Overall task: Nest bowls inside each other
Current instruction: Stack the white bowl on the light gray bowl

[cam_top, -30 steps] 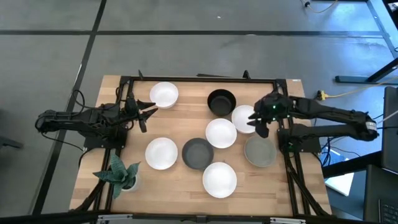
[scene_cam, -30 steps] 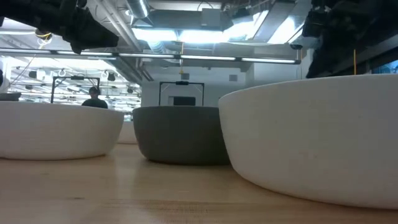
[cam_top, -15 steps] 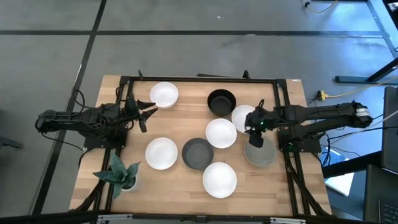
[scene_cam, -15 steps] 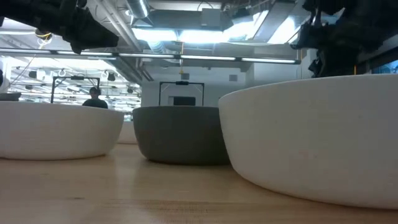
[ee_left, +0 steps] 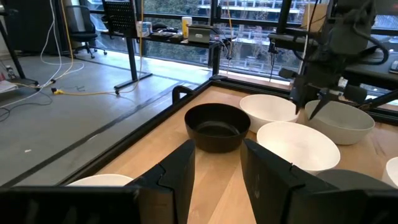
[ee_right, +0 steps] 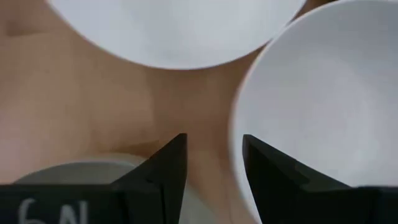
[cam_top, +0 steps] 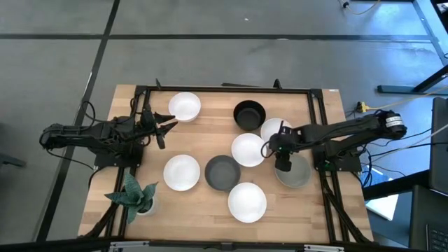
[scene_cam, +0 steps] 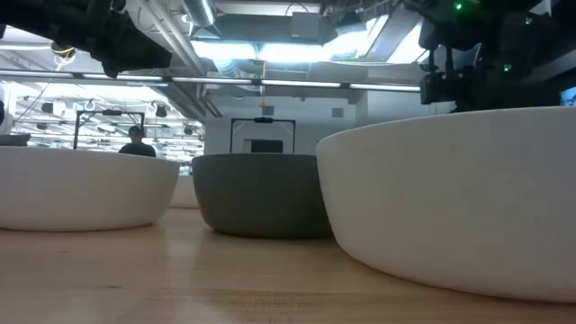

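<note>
Several small round bowls stand apart on the wooden table: white ones (cam_top: 184,106), (cam_top: 273,128), (cam_top: 248,149), (cam_top: 181,172), (cam_top: 247,201), a glossy black bowl (cam_top: 249,114), a dark grey bowl (cam_top: 222,172) and a lighter grey bowl (cam_top: 294,172). My right gripper (cam_top: 282,162) points down, open, over the gap between the middle white bowl (ee_right: 323,112), the far white bowl (ee_right: 174,31) and the lighter grey bowl's rim (ee_right: 74,169). My left gripper (cam_top: 165,125) waits open at the table's left, facing the black bowl (ee_left: 217,124).
A small green potted plant (cam_top: 134,196) stands at the near left corner. A black frame (cam_top: 224,89) runs along the table's far edge and sides. Bare wood (cam_top: 203,136) lies between the far white bowl and the middle bowls.
My right gripper has moved from above the far right white bowl toward the table's near edge and a little left, coming down over the gap beside the lighter grey bowl. The bowls have not moved.
</note>
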`<act>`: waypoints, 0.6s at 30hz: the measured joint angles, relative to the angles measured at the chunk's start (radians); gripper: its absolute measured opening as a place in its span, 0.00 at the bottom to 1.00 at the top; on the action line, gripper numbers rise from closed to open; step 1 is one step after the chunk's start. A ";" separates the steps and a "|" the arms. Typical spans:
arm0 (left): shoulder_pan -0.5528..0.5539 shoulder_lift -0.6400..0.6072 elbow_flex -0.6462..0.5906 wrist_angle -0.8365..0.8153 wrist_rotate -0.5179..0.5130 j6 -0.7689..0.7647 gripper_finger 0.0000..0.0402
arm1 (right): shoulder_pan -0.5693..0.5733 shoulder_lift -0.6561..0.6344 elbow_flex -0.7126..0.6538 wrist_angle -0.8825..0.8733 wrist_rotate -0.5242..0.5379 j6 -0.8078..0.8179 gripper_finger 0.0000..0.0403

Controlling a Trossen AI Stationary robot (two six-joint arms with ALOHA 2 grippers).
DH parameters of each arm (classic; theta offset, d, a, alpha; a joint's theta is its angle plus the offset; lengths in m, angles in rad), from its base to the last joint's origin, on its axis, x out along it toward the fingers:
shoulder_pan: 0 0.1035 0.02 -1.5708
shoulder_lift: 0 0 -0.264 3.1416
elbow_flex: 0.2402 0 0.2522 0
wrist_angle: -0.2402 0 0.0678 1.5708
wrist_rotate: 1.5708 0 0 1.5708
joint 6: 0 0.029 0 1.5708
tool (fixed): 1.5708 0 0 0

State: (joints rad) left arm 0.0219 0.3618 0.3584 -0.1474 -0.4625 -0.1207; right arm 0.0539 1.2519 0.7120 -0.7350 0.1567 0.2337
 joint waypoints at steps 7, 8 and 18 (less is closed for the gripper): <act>0.000 0.000 0.000 0.000 0.000 0.000 0.31 | 0.000 0.036 0.000 0.029 0.035 -0.002 0.39; 0.000 0.000 0.000 0.000 0.000 0.000 0.31 | 0.000 0.039 0.000 0.030 0.035 -0.002 0.39; 0.000 0.000 0.000 0.000 0.000 0.000 0.31 | -0.003 0.093 0.000 0.039 0.037 0.029 0.28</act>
State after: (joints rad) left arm 0.0219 0.3615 0.3584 -0.1474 -0.4625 -0.1207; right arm 0.0509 1.3450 0.7116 -0.6960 0.1936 0.2623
